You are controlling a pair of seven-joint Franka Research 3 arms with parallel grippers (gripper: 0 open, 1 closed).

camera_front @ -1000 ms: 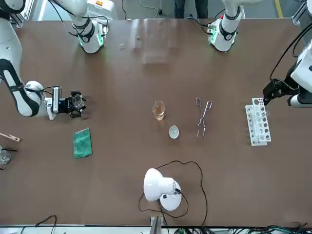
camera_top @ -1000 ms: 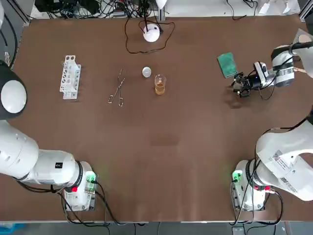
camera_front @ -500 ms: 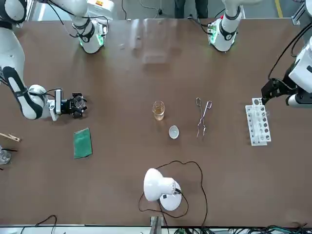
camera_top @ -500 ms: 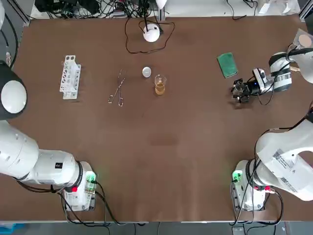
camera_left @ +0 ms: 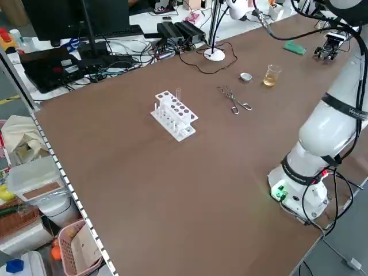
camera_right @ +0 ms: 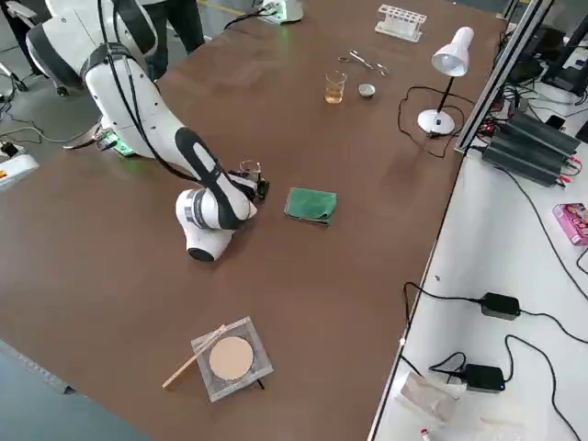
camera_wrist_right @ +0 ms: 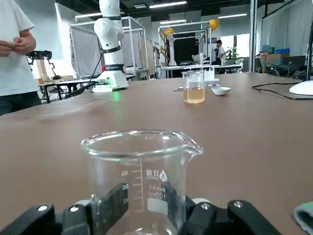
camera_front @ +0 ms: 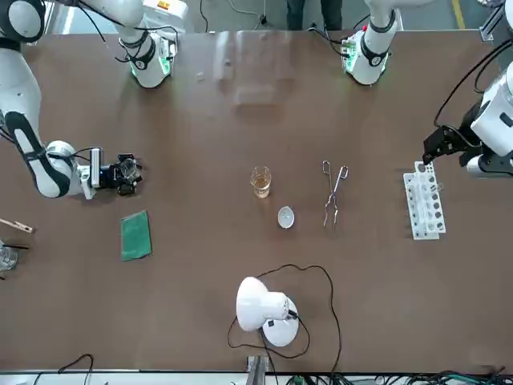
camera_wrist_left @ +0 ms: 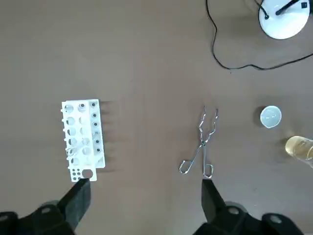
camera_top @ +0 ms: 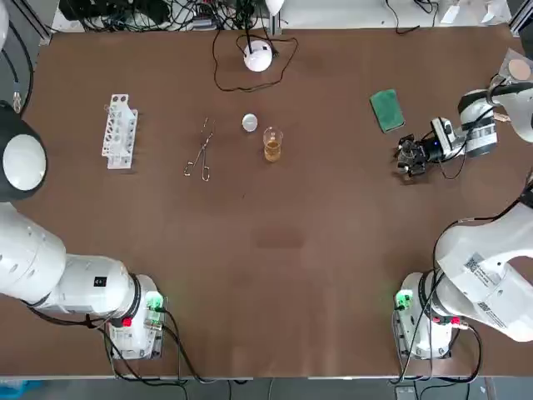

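Right end effector (camera_top: 410, 157) sits low at the counter's (camera_top: 291, 267) right side, fingers clamped on the empty beaker (camera_wrist_right: 141, 166), one finger against each side of the glass. The beaker is upright and looks to be at counter level; cannot tell if its base touches or is a hair off. So my read on progress: the grasp is made, nothing is in the glass, and it has already been lowered to about counter level. The amber-liquid beaker (camera_top: 272, 144) stands untouched mid-counter, well apart from the held one, with a small white dish (camera_top: 250, 122) just beside it and the tongs (camera_top: 200, 154) near. Left end effector (camera_front: 439, 147) hangs above the test tube rack (camera_wrist_left: 81, 139), fingers wide apart, holding nothing. Edges: the held beaker is well in from the counter's right edge, the green cloth (camera_top: 386, 110) near it on the far side, not touching. A mesh pad (camera_right: 231, 358) lies out by that same edge, farther right. The lamp (camera_top: 258, 55) and its looped cable take up the far middle. Open room: a wide bare stretch between the held beaker and the amber one, and the whole near half toward the arm bases.
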